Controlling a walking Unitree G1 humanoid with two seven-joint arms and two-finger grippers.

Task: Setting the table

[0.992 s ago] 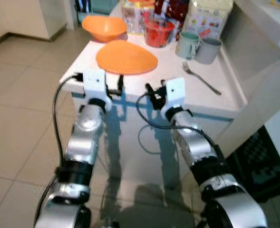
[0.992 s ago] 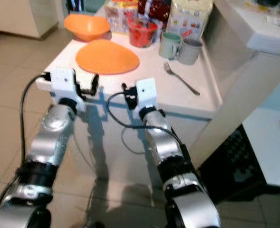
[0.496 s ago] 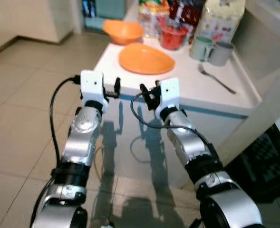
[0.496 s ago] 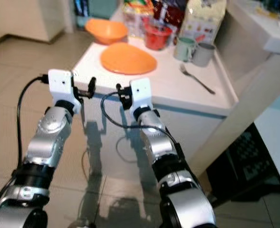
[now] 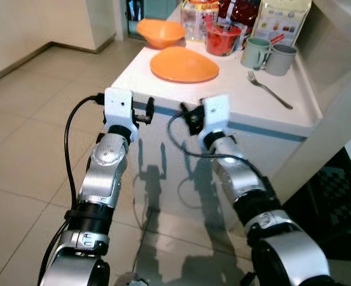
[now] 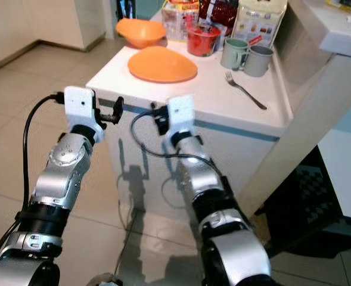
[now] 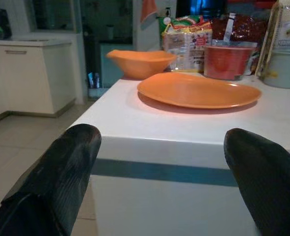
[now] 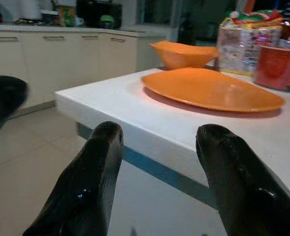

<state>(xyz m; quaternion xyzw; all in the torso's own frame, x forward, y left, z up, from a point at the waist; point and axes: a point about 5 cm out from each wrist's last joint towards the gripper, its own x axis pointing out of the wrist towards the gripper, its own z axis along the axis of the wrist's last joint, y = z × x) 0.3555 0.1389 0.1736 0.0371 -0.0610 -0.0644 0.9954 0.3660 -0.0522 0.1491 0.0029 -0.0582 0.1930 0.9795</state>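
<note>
An orange plate (image 5: 184,64) lies near the front left of the white table (image 5: 247,110). An orange bowl (image 5: 160,33) sits behind it. A fork (image 5: 269,89) lies toward the right, close to a green mug (image 5: 255,52) and a grey mug (image 5: 280,58). Both arms are raised in front of the table's near edge, short of the plate. My left gripper (image 7: 159,142) is open with its fingers wide apart and nothing between them. My right gripper (image 8: 160,135) is open too, level with the tabletop and empty.
A red container (image 5: 223,40) and food packets (image 5: 279,21) crowd the table's back. A white counter (image 5: 342,101) rises on the right, with a black crate (image 5: 339,196) on the floor below it. Tiled floor (image 5: 26,137) lies open to the left.
The whole view has shifted: the table edge now lies a little farther from both grippers. The arms keep the same raised pose and both grippers stay open.
</note>
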